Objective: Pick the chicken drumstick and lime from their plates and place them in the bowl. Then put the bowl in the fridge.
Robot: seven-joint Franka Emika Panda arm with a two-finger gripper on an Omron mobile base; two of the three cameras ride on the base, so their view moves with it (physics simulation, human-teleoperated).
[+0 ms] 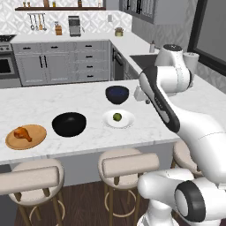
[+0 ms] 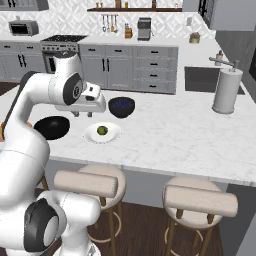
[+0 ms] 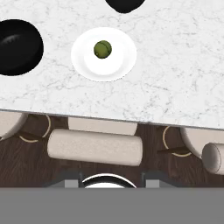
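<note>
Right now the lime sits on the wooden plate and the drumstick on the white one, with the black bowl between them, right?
Swapped. The left base view shows the lime on the white plate and the chicken drumstick on the wooden plate. The black bowl does stand between them.

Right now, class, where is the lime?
The lime sits in the middle of the white plate on the marble counter, just right of the black bowl in the left base view, with the blue bowl behind it.

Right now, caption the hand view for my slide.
Hand camera above the marble counter: lime on white plate, black bowl beside it.
</note>
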